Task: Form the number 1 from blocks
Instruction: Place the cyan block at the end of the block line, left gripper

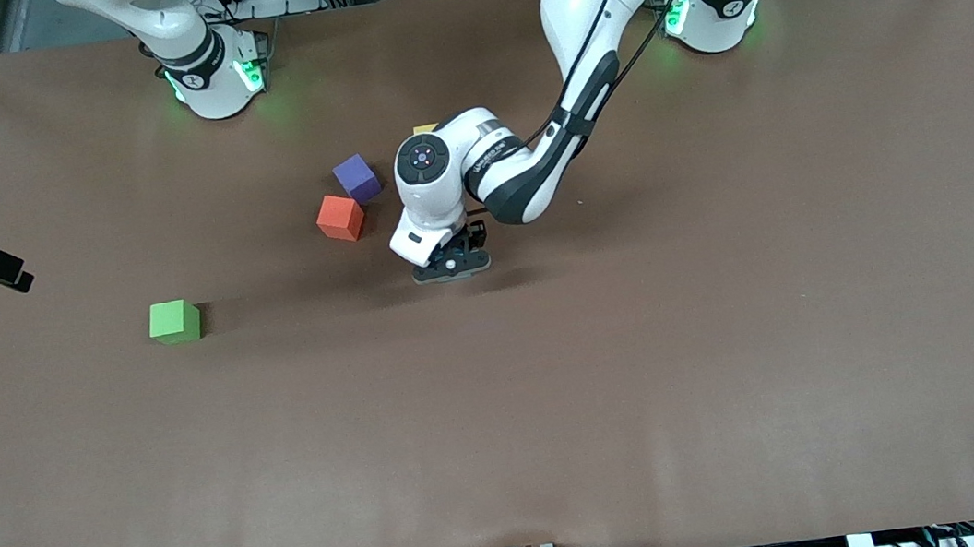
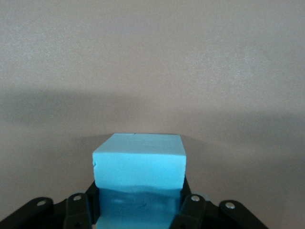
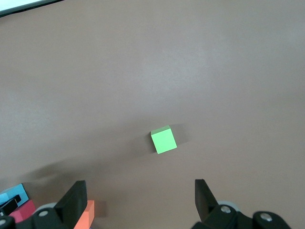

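Note:
The light blue cube point(image 2: 138, 160) sits between the fingers of my left gripper point(image 2: 138, 191), which is shut on it. In the front view that gripper point(image 1: 451, 264) is low over the middle of the table and hides the cube. A sliver of the yellow cube point(image 1: 426, 129) shows past the left arm's wrist. The right wrist view catches a corner of the light blue cube point(image 3: 12, 193) with a red or pink cube point(image 3: 23, 212) touching it. The other pink cubes are hidden under the left arm. My right gripper point(image 3: 138, 198) hangs open and empty, high over the right arm's end of the table point(image 1: 9, 275).
A purple cube point(image 1: 356, 178) and an orange cube point(image 1: 340, 217) lie close together beside the left gripper, toward the right arm's end. A green cube point(image 1: 174, 321) lies alone farther that way, also seen as the green cube point(image 3: 163, 139). The orange cube point(image 3: 86, 214) shows by the right gripper's finger.

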Available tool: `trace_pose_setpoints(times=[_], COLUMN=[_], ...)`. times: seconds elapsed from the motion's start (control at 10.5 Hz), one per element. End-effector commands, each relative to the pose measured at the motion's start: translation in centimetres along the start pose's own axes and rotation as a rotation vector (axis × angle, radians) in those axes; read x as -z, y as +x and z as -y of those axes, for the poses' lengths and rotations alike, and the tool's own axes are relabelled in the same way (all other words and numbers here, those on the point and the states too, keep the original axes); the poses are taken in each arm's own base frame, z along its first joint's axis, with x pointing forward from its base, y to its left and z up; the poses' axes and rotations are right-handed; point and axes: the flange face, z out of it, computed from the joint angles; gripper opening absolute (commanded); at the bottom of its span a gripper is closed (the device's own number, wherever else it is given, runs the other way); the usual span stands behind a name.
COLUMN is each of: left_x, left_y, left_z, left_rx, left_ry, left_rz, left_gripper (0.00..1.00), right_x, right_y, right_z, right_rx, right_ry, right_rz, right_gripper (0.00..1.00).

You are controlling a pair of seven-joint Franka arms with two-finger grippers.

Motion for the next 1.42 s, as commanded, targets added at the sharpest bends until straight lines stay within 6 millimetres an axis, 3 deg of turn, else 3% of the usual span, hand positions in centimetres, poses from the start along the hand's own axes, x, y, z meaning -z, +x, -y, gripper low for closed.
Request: trace_pose_setpoints(times=[0.0, 0.38, 1.04, 1.33], left_x=[-0.4, 0.0, 0.1, 0.0], left_y=[-0.2, 0.7, 0.0, -0.4], left_z=[-0.5, -0.4, -0.8, -1.0], left_rx=[-0.016, 0.002, -0.001, -0.006], left_ry=[0.004, -0.027, -0.028, -0.027], left_rz=[0.004, -0.023, -0.021, -0.018], left_gripper=[0.0, 0.0, 0.0, 0.0], right_x=[0.1, -0.3, -0.2, -0.3], right_y=[-0.2, -0.1, -0.1, -0.2], right_z=[0.3, 0.4, -0.5, 0.0], right_rx=[-0.014, -0.005, 0.065, 0.078], right_ry=[0.016, 0.015, 0.018, 0.019], right_rz=[0.004, 0.007, 0.018, 0.019], right_gripper=[1.0, 1.0, 1.0, 1.0])
